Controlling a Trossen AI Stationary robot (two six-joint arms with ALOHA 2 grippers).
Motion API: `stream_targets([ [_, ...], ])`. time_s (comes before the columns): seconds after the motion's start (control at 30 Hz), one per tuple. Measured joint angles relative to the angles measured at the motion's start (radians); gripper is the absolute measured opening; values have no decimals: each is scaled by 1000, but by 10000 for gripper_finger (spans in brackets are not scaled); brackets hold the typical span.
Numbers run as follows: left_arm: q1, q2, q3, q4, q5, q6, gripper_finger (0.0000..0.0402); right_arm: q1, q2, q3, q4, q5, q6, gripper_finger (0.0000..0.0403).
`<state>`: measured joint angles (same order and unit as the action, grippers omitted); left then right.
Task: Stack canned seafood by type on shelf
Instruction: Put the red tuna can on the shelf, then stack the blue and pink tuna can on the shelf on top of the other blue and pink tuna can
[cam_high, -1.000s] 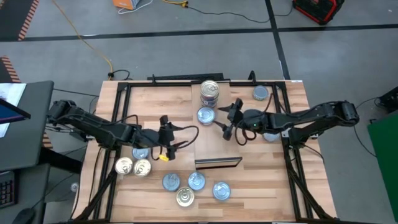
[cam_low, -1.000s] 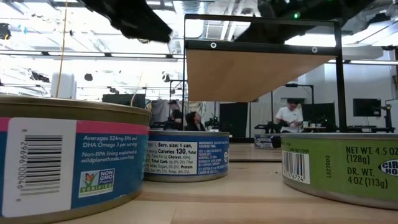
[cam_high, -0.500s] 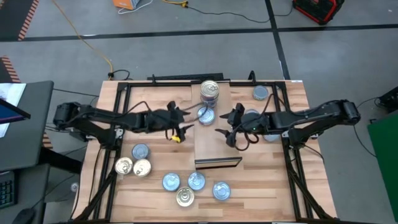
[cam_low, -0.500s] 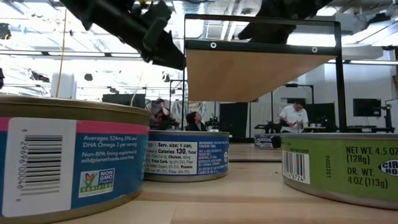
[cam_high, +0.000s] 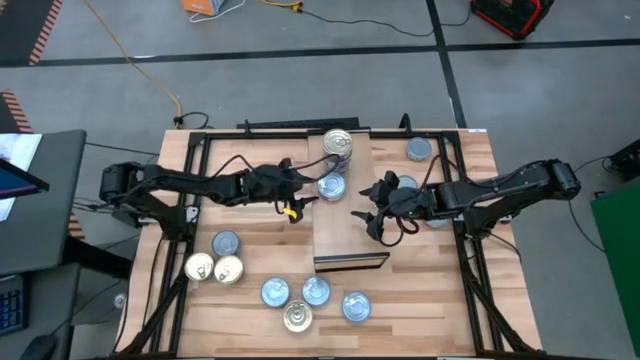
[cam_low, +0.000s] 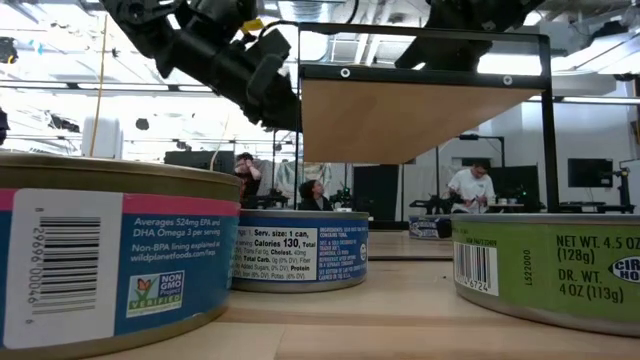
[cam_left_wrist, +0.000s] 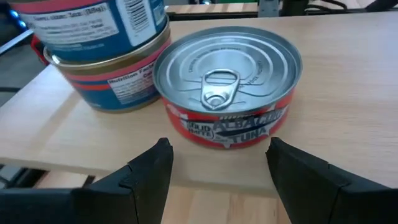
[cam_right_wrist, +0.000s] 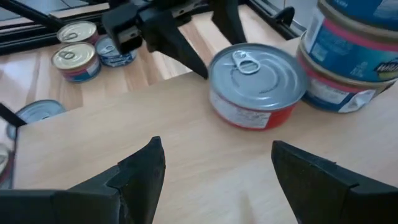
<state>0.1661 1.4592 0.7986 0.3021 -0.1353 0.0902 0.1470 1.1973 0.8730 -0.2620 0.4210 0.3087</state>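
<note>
The red-banded tuna tin (cam_left_wrist: 228, 93) lies flat on the shelf (cam_high: 350, 225), just beside the stack of tins (cam_high: 337, 148). It looks rigid, rather heavy for its size and probably slippery, so I would take it across its side wall. It sits directly ahead of the left gripper (cam_left_wrist: 217, 165), whose fingers are spread wide and empty; the right gripper (cam_right_wrist: 214, 165), also spread and empty, hovers over the shelf on the tin's other side.

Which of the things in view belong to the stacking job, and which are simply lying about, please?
Job:
- shelf
- red-label tuna tin
- stack of tins beside it
- loose tins on the tabletop
- left gripper and right gripper, both open

Lying about:
- orange object on the floor
- yellow cable
</note>
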Motion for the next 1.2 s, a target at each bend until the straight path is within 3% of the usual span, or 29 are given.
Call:
stream_targets([
  [0.6, -1, -7, 0, 52, -3, 22, 251, 42, -15, 0, -21, 34, 16, 317],
  [1.2, -1, -6, 0, 134, -50, 22, 251, 40, -14, 0, 83, 34, -21, 317],
])
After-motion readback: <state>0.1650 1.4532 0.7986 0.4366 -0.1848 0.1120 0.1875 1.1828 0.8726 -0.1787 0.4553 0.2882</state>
